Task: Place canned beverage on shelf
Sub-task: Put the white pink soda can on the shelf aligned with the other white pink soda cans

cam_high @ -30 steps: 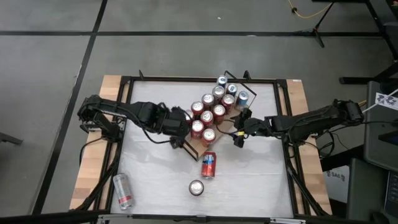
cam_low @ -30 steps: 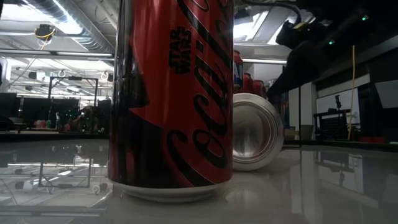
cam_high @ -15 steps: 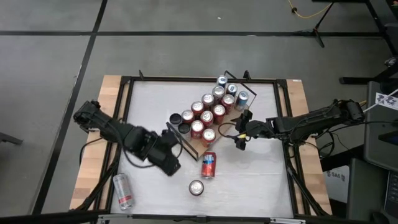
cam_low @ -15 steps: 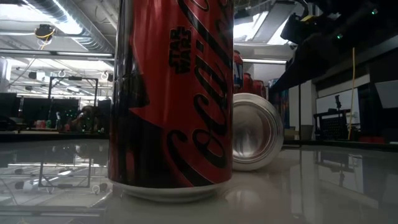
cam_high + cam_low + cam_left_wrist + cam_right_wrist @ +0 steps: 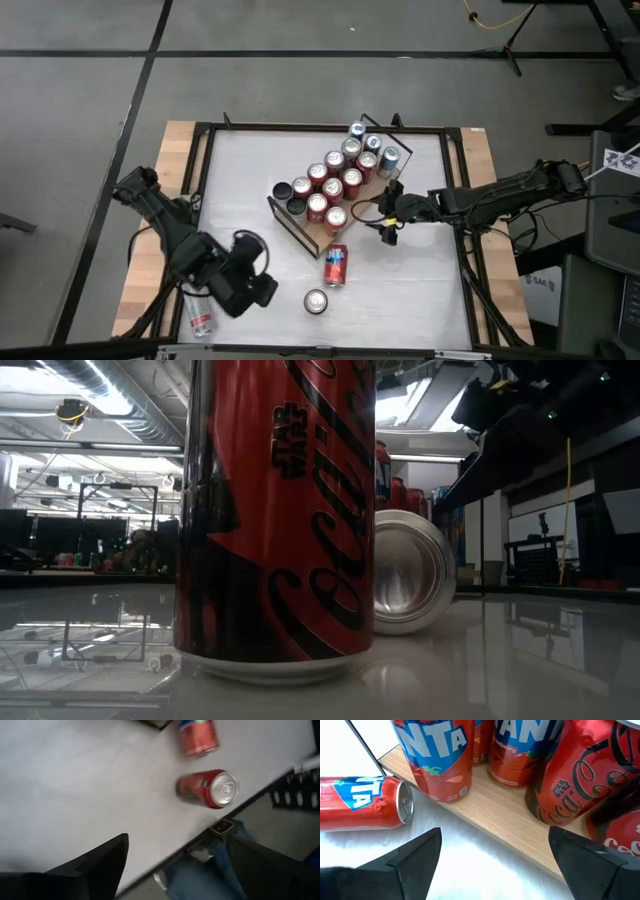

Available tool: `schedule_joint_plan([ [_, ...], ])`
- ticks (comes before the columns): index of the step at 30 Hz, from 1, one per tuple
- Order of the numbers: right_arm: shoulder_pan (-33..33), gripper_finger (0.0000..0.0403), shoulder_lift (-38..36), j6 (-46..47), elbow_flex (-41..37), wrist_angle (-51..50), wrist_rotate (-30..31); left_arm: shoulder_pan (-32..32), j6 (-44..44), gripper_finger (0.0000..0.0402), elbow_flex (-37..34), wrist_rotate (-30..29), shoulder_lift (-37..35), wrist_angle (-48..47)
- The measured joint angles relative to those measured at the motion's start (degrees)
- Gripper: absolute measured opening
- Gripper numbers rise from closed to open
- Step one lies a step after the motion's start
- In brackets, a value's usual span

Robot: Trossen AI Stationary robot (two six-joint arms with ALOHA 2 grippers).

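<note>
The shelf (image 5: 322,236), a light-wood board with black wire rails, lies slantwise mid-table and carries several upright cans (image 5: 340,172). A red Fanta can (image 5: 335,265) lies on its side just near of it. A red Coca-Cola can (image 5: 316,301) stands upright close to the near edge. A silver can (image 5: 200,322) lies at the near left, partly under my left arm. My left gripper (image 5: 262,285) hovers open above the table between the silver and red cans. My right gripper (image 5: 388,228) is open beside the shelf's right side, facing the cans (image 5: 440,760).
The black table frame (image 5: 200,170) and wooden side strips (image 5: 165,200) border the white top. In the left wrist view, blue cloth (image 5: 200,875) shows beyond the near table edge. White tabletop lies bare at the far left (image 5: 240,170) and near right (image 5: 410,290).
My left arm has swung away from the shelf's left end toward the table's near-left corner, its wrist rolling as it went; its fingers have stayed open. The cans and the shelf have kept their places.
</note>
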Motion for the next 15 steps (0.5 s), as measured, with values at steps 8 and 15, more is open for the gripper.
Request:
schedule_joint_plan([
  [8, -0.04, 0.0358, 0.00, -0.02, 0.00, 0.02, -0.03, -7.66, -25.26, 0.0328, 0.01, 6.81, 3.64, -5.41],
  [15, -0.04, 0.0358, 0.00, -0.02, 0.00, 0.09, -0.05, -12.74, -34.50, 0.0328, 0.00, 22.14, 8.88, -7.21],
])
